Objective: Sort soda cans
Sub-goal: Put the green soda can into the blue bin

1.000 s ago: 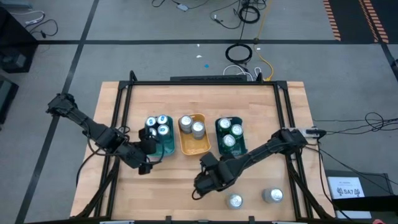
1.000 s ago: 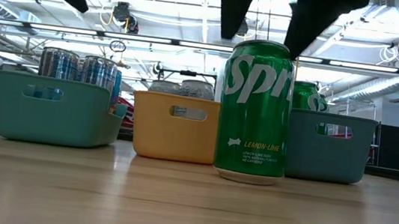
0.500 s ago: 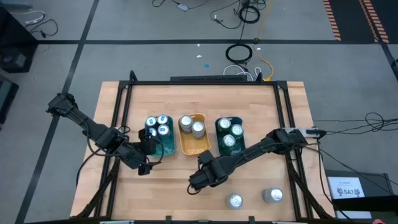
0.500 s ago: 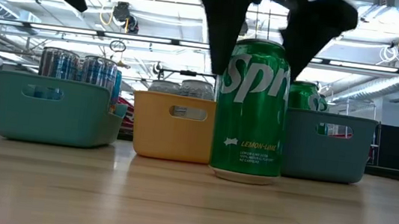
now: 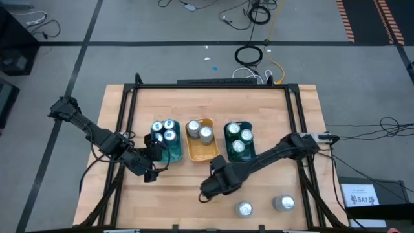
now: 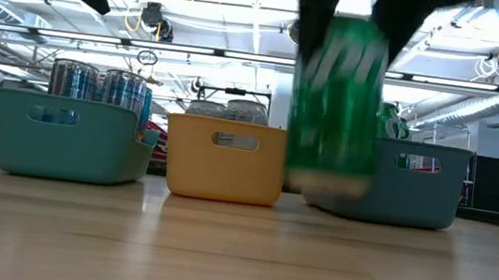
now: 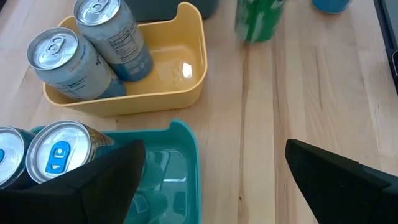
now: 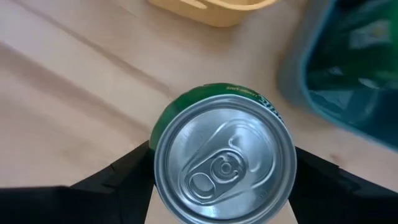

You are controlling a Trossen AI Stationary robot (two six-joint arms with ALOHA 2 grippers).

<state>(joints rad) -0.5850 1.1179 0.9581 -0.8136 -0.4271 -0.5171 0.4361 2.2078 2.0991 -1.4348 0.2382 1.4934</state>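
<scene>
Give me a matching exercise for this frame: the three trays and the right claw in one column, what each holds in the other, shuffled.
Things:
1. teal tray
2. yellow tray
3. dark-green tray
4. right claw

Holds:
A. two plain silver cans
B. one green can, lifted off the table
C. three green cans
D. blue cans

Pairs: 1-D, 2-A, 3-C, 4-B

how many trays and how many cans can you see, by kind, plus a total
teal tray, yellow tray, dark-green tray: 3 trays
soda cans: 12 showing (4 in teal, 2 in yellow, 3 in dark-green, 1 held by the right gripper, 2 loose)
total: 15
</scene>
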